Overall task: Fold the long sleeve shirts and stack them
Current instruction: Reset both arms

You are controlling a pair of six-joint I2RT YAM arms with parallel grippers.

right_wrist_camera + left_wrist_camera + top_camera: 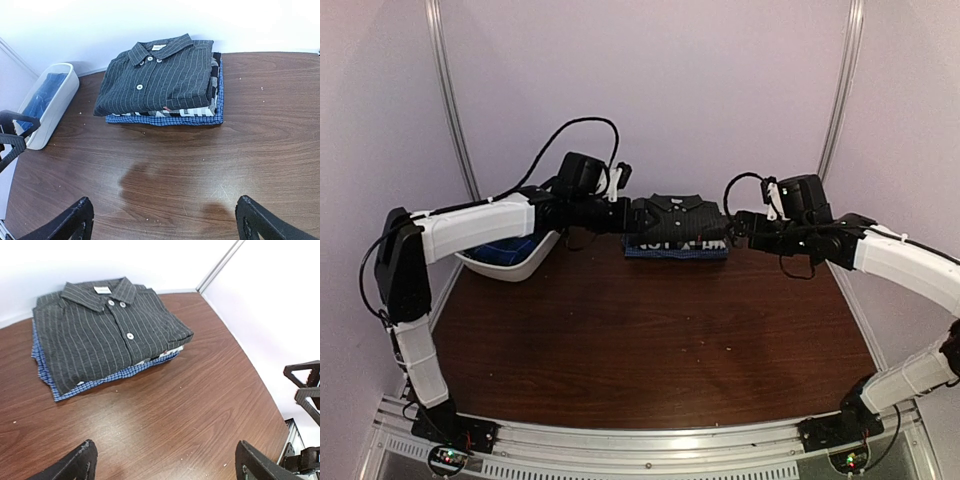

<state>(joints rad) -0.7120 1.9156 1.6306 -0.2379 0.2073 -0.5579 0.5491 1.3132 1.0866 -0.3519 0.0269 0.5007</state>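
Folded shirts lie in one stack at the far middle of the table. A dark charcoal pinstriped shirt is on top, collar and buttons up. Under it a black-and-white layer shows, and a blue-and-white checked shirt lies at the bottom. My left gripper is at the stack's left side and my right gripper at its right side. In the left wrist view the left gripper is open and empty above bare wood. In the right wrist view the right gripper is open and empty too.
A white basket stands at the back left under my left arm, with plain blue cloth in it. Pale walls with metal rails close the table at the back and sides. Brown tabletop spreads in front of the stack.
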